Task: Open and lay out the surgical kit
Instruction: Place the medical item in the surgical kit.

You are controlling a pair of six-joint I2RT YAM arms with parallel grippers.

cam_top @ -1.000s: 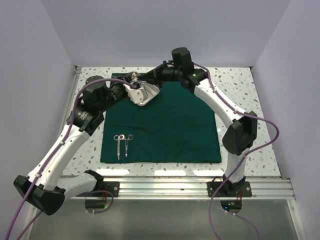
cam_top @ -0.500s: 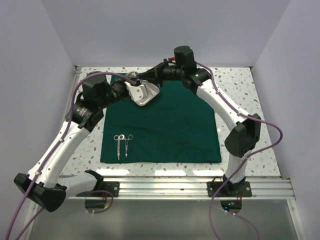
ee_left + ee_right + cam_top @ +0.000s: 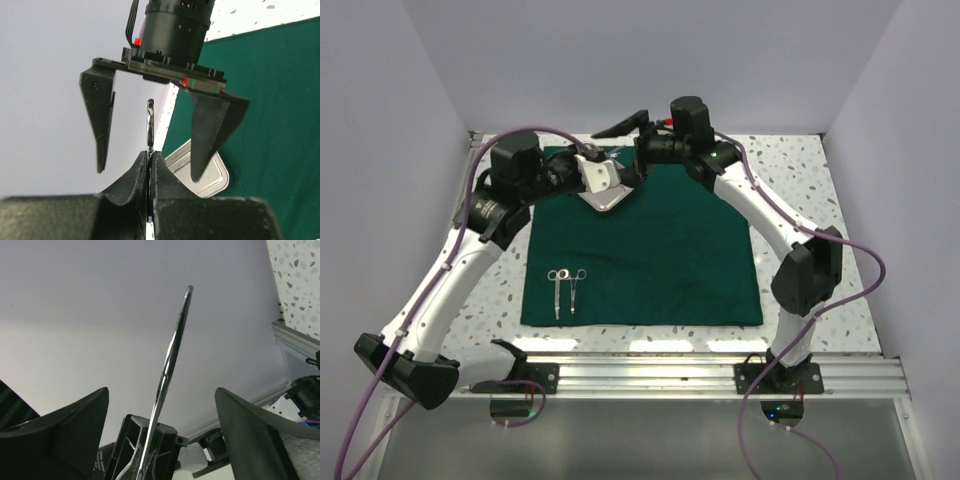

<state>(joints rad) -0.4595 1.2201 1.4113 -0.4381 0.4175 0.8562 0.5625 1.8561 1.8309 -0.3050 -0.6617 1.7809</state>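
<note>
A thin steel tool [image 3: 149, 117] between two robot grippers, above a spread green cloth [image 3: 660, 250].
Clenched on the lower end of the tool: the left gripper [image 3: 150, 157]; seen only edge-on, so scissors, forceps or tweezers impossible to tell. Spread wide on either side of the shaft, not touching it: the right gripper [image 3: 160, 390]. Just below, on the far left part of the cloth: a shiny steel tray [image 3: 210, 175]. Side by side near the cloth's near left edge, well apart from the tray: two ring-handled tools [image 3: 565, 290].
</note>
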